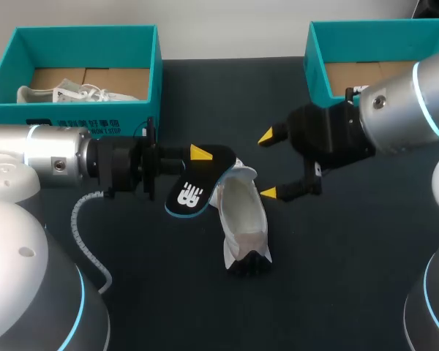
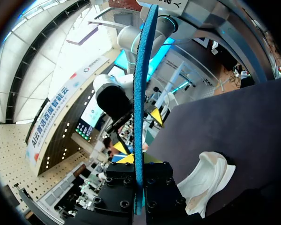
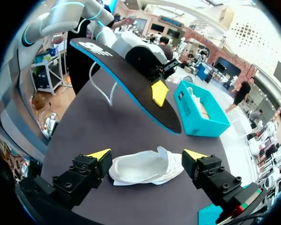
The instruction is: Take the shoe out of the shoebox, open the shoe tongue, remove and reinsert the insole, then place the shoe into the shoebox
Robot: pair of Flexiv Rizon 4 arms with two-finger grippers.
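An insole (image 1: 197, 186) is held up over a white shoe (image 1: 243, 219).
The black insole is pinched tight in the left gripper (image 1: 197, 155) and is lifted in the air, just above the shoe. The shoe is laid on the dark table (image 1: 336, 278), outside both teal boxes (image 1: 159, 69). The right gripper (image 1: 268, 164) is spread wide near the shoe, not touching it.

1. A table (image 1: 336, 292) with a dark, matte, near-black top is recorded across most of the head view
2. Its far edge is seen as a straight line across the upper part of that view
3. The top is evenly lit, plain and unpatterned
4. The same dark top is noted in both wrist views
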